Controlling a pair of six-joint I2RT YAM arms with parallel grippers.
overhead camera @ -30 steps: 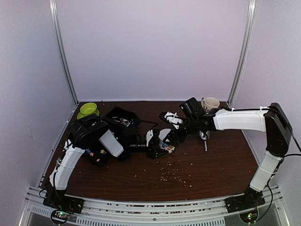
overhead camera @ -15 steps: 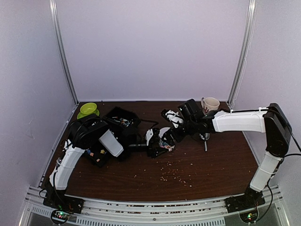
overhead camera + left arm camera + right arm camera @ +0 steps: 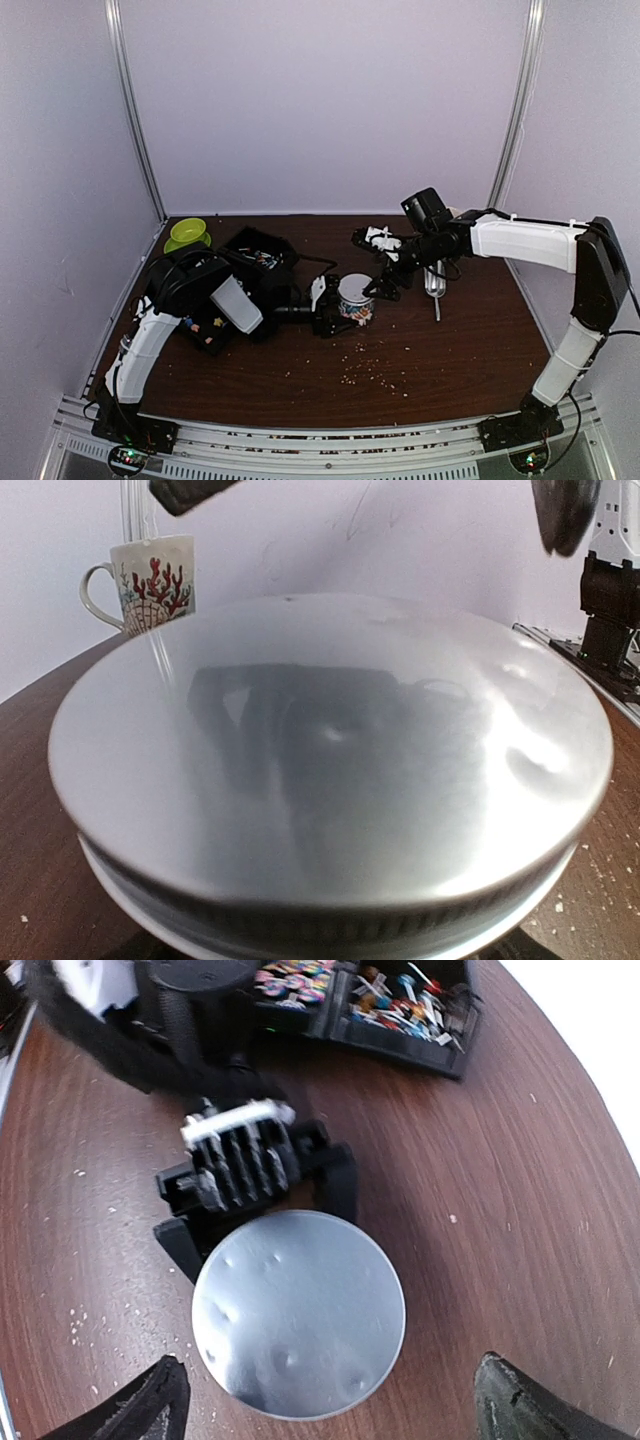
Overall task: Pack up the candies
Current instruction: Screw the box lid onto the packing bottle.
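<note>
Lid [image 3: 298,1312] and jar [image 3: 353,310] sat together near the middle of the overhead view, the round silver lid lying flat on top. The left gripper [image 3: 338,305] reached in from the left of that view and was clamped around the jar, a black finger on either side just under the lid. That was probably to steady the jar while the top was worked from above. The right gripper [image 3: 330,1412] hung over it with its jaws spread wide and nothing between them. Its two dark fingertips showed at the bottom corners of the right wrist view, with the lid below and between them. Whether the lid was fastened down or only resting could not be told.

The candies [image 3: 400,990] that could be seen lay in the compartments of a black tray [image 3: 240,240] at the upper left of the overhead view, well apart from the jar. A colourful band under the lid might have been sweets behind a clear wall or a printed label; it was too small to say.

The table [image 3: 470,340] was dark brown wood grain, with pale crumbs [image 3: 370,372] scattered in the lower middle. A green bowl [image 3: 187,233] stood at the far left corner, and a mug [image 3: 150,580] with a red coral pattern showed at the upper left of the left wrist view. Plain pale lilac walls closed the space, with metal uprights at the back corners.
</note>
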